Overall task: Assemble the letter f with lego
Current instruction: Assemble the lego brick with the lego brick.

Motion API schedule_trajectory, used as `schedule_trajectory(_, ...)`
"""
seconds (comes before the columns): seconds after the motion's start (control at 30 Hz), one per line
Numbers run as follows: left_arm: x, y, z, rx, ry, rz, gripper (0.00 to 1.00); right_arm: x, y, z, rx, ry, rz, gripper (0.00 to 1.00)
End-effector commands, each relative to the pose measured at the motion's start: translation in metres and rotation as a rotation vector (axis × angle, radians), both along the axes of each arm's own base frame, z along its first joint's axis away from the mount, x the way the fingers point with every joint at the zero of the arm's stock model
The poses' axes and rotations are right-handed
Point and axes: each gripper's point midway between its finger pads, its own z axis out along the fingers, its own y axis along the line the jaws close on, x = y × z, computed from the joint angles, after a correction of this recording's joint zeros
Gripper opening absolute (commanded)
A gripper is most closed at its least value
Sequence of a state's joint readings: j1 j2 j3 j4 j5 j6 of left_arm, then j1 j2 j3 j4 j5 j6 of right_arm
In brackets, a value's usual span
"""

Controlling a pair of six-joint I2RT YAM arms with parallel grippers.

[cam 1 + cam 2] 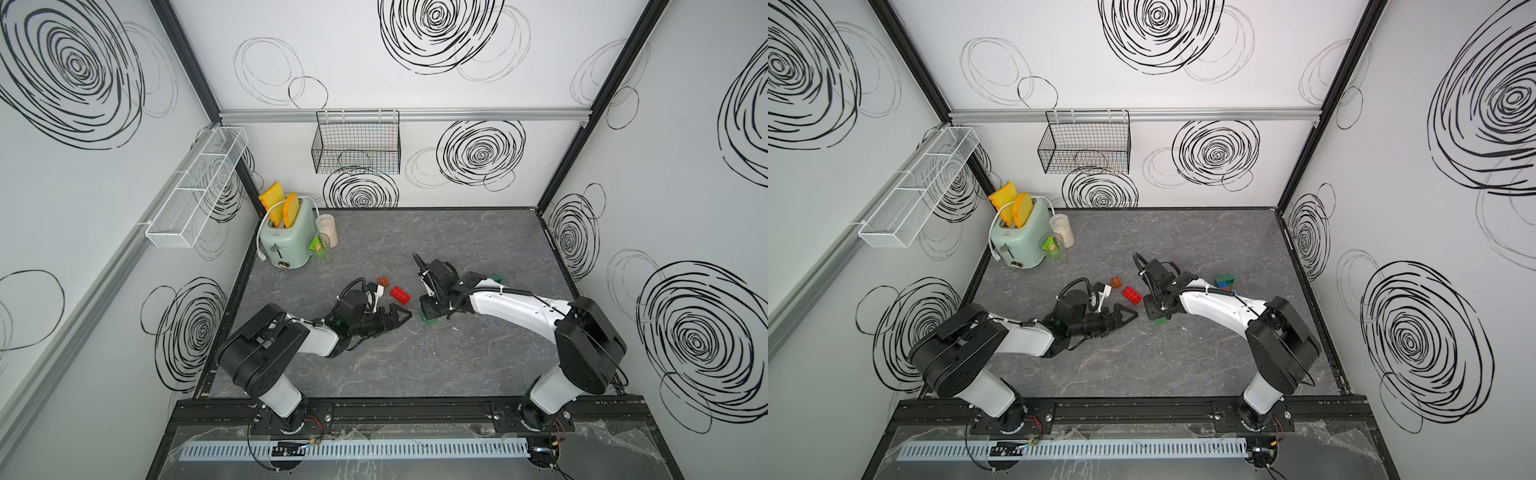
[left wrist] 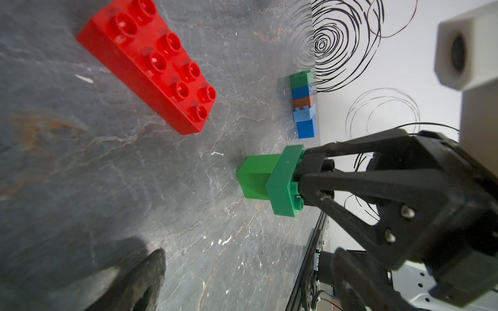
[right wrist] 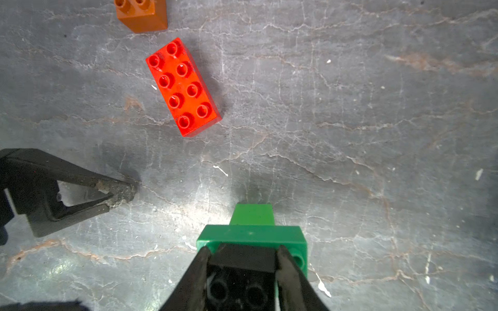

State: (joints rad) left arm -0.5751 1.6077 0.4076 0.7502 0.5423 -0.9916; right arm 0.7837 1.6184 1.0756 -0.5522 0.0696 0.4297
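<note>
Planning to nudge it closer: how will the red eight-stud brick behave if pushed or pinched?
The red brick lies flat, studs up, low and wide, so it will probably slide on the table rather than tip. It looks like hard moulded plastic, likely stiff and light. Its glossy sides might slip in a weak pinch.
</note>
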Motion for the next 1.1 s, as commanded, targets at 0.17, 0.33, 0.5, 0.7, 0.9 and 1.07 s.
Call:
schedule_trajectory(0.17, 0.005, -0.003, 0.011, -0.018, -0.024, 0.004, 0.98, -0.015, -0.023, -0.007, -0.096, 0.062, 0.010, 0.44)
schedule_trajectory(0.33, 0.006, -0.004, 0.012, -0.017, -0.023, 0.003, 0.98, -0.010, -0.023, -0.001, -0.100, 0.039, 0.010, 0.45)
schedule_trajectory(0.5, 0.007, -0.004, 0.014, -0.013, -0.027, 0.002, 0.98, -0.005, -0.021, 0.005, -0.099, 0.018, 0.009, 0.46)
schedule_trajectory(0.7, 0.006, -0.004, 0.016, -0.013, -0.033, 0.002, 0.98, -0.003, -0.019, 0.007, -0.095, 0.009, 0.010, 0.49)
schedule_trajectory(0.9, 0.008, -0.004, 0.019, -0.014, -0.038, 0.005, 0.98, 0.002, -0.015, 0.013, -0.073, -0.018, 0.010, 0.53)
schedule_trajectory(1.07, 0.007, -0.004, 0.018, -0.009, -0.036, 0.007, 0.98, 0.008, -0.014, 0.018, -0.069, -0.037, 0.003, 0.54)
